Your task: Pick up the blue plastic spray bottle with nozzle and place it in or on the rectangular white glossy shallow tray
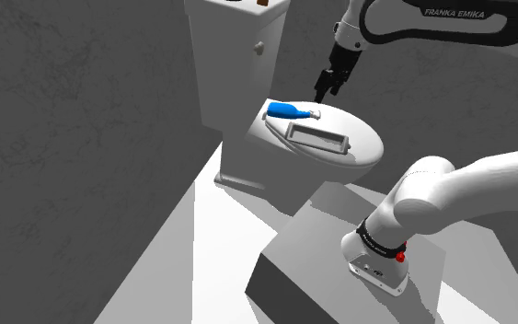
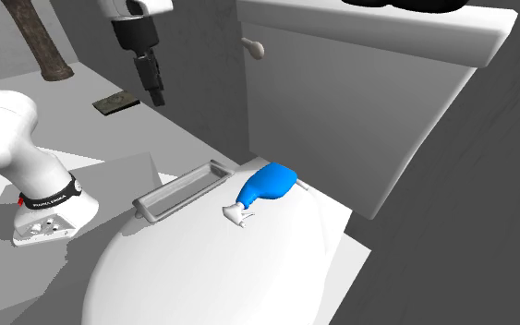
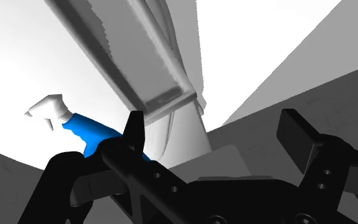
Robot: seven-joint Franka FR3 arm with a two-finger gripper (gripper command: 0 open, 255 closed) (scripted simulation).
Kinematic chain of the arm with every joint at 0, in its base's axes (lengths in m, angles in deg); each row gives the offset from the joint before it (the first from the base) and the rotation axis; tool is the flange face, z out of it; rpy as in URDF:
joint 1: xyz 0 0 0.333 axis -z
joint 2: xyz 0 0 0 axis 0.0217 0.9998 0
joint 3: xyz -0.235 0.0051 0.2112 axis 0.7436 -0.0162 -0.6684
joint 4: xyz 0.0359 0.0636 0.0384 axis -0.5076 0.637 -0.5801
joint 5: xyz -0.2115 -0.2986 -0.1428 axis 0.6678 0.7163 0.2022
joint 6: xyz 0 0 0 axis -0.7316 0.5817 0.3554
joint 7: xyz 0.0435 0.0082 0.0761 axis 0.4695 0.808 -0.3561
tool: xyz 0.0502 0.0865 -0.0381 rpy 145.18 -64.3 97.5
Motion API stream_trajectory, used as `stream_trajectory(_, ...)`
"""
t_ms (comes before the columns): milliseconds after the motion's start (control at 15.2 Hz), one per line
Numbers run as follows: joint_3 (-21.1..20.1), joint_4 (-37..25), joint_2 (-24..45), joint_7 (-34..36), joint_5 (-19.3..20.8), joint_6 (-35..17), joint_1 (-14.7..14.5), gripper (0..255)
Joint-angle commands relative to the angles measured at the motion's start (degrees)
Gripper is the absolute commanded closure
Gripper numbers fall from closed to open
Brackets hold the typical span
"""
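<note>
A blue spray bottle (image 1: 287, 111) with a white nozzle lies on its side on the closed white toilet lid (image 1: 362, 152), close to the tank. Beside it on the lid rests the shallow rectangular tray (image 1: 318, 140), drawn grey-white. My gripper (image 1: 327, 91) hangs in the air above the lid, apart from both, with nothing between its fingers. From the second exterior view the bottle (image 2: 267, 185) points its nozzle toward the lid's front, the tray (image 2: 182, 191) lies to its left, and the gripper (image 2: 158, 95) is high above the tray. Along the hand, the open gripper (image 3: 215, 130) looks down past the tray (image 3: 139, 57) with the bottle (image 3: 91, 135) by one fingertip.
The toilet tank (image 2: 359, 111) with its flush handle (image 2: 254, 46) rises right behind the bottle. My stand (image 1: 312, 262) sits on the floor in front of the bowl. A small dark flat object (image 2: 112, 103) lies on the floor, and a brown handle (image 2: 41, 42) leans nearby.
</note>
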Motion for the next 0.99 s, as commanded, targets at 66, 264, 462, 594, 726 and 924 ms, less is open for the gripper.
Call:
stream_trajectory(66,3.58,-1.33,5.47,-5.44,0.94,-3.32,-0.2,0)
stream_trajectory(264,7.01,-3.5,11.52,-10.92,1.17,-6.32,-0.55,0)
stream_trajectory(462,10.2,-6.4,18.12,-16.61,0.55,-9.04,-1.04,0)
stream_trajectory(594,12.1,-8.71,22.79,-20.55,-0.41,-10.64,-1.32,0)
stream_trajectory(726,13.79,-11.33,27.66,-24.62,-1.8,-12.03,-1.5,0)
stream_trajectory(924,15.65,-15.83,35.28,-30.87,-4.61,-13.61,-1.32,0)
